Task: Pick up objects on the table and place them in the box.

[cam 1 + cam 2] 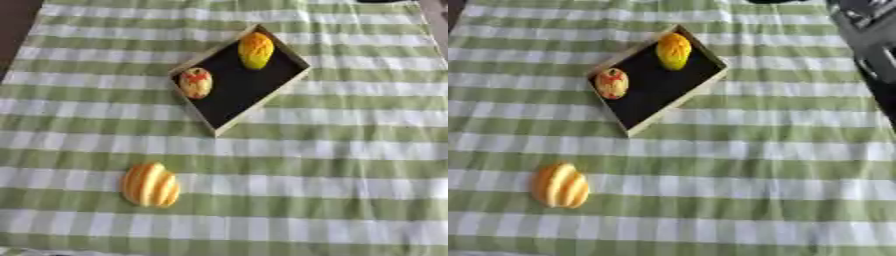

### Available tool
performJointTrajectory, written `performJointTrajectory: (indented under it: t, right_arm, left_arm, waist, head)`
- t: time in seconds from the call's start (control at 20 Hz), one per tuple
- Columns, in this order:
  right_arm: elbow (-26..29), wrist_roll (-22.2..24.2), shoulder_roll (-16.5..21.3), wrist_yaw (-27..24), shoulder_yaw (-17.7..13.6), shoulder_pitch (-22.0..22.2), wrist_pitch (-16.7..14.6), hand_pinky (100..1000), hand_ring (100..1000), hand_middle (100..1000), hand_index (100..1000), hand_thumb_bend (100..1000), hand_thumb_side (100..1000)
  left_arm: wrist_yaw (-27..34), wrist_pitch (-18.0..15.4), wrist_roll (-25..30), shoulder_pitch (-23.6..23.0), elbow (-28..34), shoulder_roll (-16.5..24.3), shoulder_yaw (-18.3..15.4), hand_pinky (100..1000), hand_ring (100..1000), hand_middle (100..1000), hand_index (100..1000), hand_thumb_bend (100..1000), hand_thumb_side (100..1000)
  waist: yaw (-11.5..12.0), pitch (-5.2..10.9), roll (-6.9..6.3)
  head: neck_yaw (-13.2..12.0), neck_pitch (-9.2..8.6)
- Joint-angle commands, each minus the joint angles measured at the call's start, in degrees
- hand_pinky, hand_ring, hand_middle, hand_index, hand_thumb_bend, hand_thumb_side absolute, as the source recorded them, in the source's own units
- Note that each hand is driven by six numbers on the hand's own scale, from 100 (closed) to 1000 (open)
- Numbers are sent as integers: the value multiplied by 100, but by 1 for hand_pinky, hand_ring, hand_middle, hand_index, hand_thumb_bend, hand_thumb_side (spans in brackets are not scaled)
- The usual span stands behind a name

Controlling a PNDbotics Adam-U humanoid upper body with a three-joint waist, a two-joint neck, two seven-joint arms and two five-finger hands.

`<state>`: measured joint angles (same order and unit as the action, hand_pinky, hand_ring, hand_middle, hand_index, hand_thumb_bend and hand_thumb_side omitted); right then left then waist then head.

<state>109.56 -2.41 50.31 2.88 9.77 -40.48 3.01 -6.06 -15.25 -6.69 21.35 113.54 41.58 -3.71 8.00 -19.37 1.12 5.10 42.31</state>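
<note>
Left eye view: a cloth [332,150] of green and white stripes covers the whole table. In the upper middle of the frame sits a shallow box [259,109], turned cornerwise, with a pale rim and a black floor. Two things lie inside it. A yellow cupcake lies in the upper corner of the box, close to the rim. A smaller tan round piece with red marks on top [196,82] lies at the left corner, touching or nearly touching the left rim. The lower half of the box floor is bare. Outside the box, in the lower left of the frame, an orange ribbed thing with pale stripes [150,185] lies on the cloth, well apart from the box. No hand shows in this view, so whether either is released or clenched cannot be told.

Right eye view: the same layout sits a little further left. At the upper right edge a dark, blurred shape [870,45] runs down the side of the frame; it is part of the robot, but whether it belongs to a hand cannot be made out.
</note>
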Motion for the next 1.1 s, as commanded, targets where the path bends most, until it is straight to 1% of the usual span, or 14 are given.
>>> performJointTrajectory:
  t: [0.05, 0.1, 0.2, 0.25, 0.3, 0.35, 0.4, 0.5, 0.7, 0.85, 1.0, 1.1]
  right_arm:
    - [468, -483, 562, -377, -516, 328, -314, 878, 884, 691, 847, 100, 100]
    - [486, -599, 632, -409, -626, 486, -491, 878, 882, 693, 844, 100, 100]
    - [500, -798, 721, -378, -811, 811, -816, 878, 881, 694, 842, 100, 100]
    - [502, -873, 743, -334, -868, 952, -932, 878, 881, 693, 840, 100, 100]
    - [503, -933, 753, -286, -903, 1080, -1012, 878, 880, 692, 837, 100, 100]
    - [503, -981, 756, -238, -923, 1187, -1063, 878, 879, 691, 835, 100, 100]
    - [503, -1013, 746, -198, -927, 1273, -1090, 878, 879, 690, 834, 100, 100]
    - [504, -1047, 732, -136, -916, 1381, -1103, 878, 879, 690, 831, 100, 100]
    - [504, -1059, 717, -29, -886, 1477, -1101, 879, 878, 691, 829, 100, 100]
    - [504, -1061, 692, 2, -867, 1513, -1092, 878, 877, 690, 827, 100, 100]
    - [504, -1074, 660, 5, -864, 1528, -1079, 878, 875, 688, 824, 100, 100]
    - [504, -1087, 652, 1, -863, 1535, -1076, 878, 875, 688, 823, 100, 100]
  left_arm:
    - [-512, 332, 554, 190, 78, 1032, 424, 796, 819, 717, 890, 100, 306]
    - [-587, 409, 765, 242, 92, 1220, 587, 799, 821, 724, 893, 100, 365]
    - [-547, 547, 1271, 371, 102, 1560, 996, 809, 827, 736, 902, 100, 415]
    - [-476, 608, 1514, 466, 104, 1661, 1166, 814, 831, 741, 907, 100, 426]
    - [-416, 645, 1748, 583, 105, 1737, 1332, 823, 839, 750, 907, 118, 414]
    - [-380, 682, 1962, 713, 105, 1774, 1474, 829, 844, 755, 904, 100, 421]
    - [-368, 729, 2156, 842, 105, 1787, 1609, 834, 847, 758, 903, 110, 427]
    - [-374, 883, 2496, 1043, 105, 1760, 1827, 848, 857, 765, 898, 160, 460]
    - [-487, 1231, 3026, 1319, 105, 1600, 2143, 855, 860, 762, 891, 210, 508]
    - [-487, 1441, 3254, 1450, 105, 1450, 2301, 858, 861, 757, 884, 218, 509]
    - [-398, 1607, 3540, 1574, 105, 1264, 2463, 876, 872, 760, 879, 214, 473]
    - [-286, 1673, 3796, 1658, 105, 1187, 2560, 884, 876, 759, 877, 240, 449]
  waist:
    - [-18, 123, -42]
    - [-28, 116, -47]
    - [-69, 104, -52]
    - [-77, 102, -54]
    - [-86, 103, -59]
    - [-86, 106, -63]
    - [-86, 113, -70]
    - [-81, 128, -83]
    - [-76, 150, -99]
    - [-78, 159, -96]
    - [-78, 167, -94]
    - [-74, 176, -97]
  head:
    - [-50, 2]
    - [-64, 0]
    - [-103, -11]
    - [-105, -15]
    - [-109, -17]
    - [-109, -17]
    - [-116, -16]
    - [-128, -11]
    - [-143, 5]
    - [-143, 9]
    - [-156, 24]
    - [-155, 37]
